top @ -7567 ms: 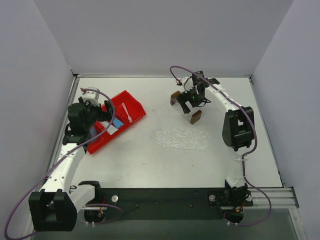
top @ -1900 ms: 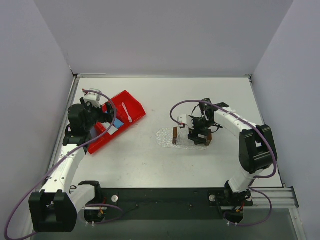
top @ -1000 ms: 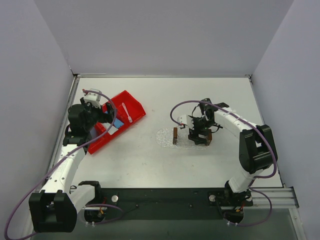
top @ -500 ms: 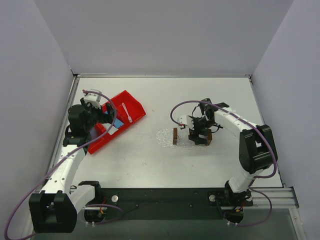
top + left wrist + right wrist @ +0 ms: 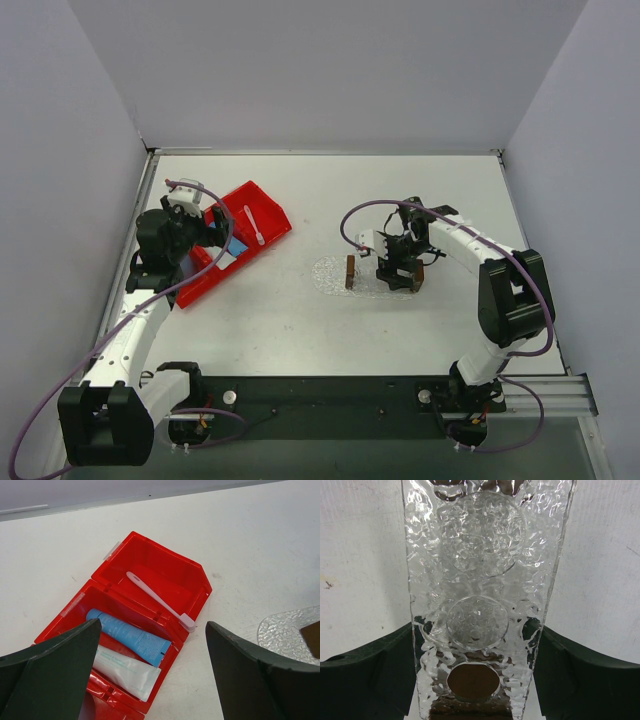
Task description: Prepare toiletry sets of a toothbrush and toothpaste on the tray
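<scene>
1. While the right gripper stays off release, jaws clamped across the tray over the bubbly mat, opening on uneven footing could tip it.
2. Left gripper: jaws wide apart above the red bin. The toothbrush is thin, so the pinch may slip.
3. Blue toothpaste and pale toothpaste lie touching: double-grab risk.

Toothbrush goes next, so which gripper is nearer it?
Left. The left gripper hovers open near the toothbrush in the red bin; the right gripper is far off to the right, closed on the tray.
</scene>
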Robot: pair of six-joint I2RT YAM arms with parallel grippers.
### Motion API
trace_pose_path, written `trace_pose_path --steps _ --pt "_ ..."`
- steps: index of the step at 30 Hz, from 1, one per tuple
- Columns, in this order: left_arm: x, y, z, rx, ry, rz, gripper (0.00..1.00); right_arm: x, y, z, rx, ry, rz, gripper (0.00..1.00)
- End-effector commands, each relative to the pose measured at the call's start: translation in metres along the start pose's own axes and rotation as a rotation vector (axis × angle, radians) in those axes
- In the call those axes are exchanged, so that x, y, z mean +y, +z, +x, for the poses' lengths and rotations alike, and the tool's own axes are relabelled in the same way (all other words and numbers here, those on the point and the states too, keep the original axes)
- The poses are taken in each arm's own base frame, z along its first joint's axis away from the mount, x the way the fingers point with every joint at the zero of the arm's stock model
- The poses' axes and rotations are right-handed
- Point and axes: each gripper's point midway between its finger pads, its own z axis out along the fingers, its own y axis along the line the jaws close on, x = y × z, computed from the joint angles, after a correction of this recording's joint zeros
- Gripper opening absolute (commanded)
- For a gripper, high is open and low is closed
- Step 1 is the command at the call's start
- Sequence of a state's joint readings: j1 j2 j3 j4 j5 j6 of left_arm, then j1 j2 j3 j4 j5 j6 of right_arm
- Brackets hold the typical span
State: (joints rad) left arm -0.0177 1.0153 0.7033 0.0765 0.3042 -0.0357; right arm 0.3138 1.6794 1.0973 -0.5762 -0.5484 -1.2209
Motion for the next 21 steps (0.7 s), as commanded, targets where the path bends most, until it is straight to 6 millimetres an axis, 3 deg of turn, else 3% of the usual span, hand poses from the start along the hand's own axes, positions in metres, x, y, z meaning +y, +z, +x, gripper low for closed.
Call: trace_pose_path --steps 1,10,21 --pt "-0.003 -0.003 -0.016 -0.057 0.035 0.019 0.96 0.005 -0.003 -0.007 -0.034 0.026 -0.023 0.36" --pt "-0.003 -0.003 -0.016 -0.059 0.034 0.019 0.96 -0.001 -0.008 -0.010 -0.034 0.022 0.002 0.47" --pt "-0.004 -0.003 -0.016 -0.059 0.033 0.022 0.96 -0.010 -0.018 -0.014 -0.036 0.019 0.043 0.70"
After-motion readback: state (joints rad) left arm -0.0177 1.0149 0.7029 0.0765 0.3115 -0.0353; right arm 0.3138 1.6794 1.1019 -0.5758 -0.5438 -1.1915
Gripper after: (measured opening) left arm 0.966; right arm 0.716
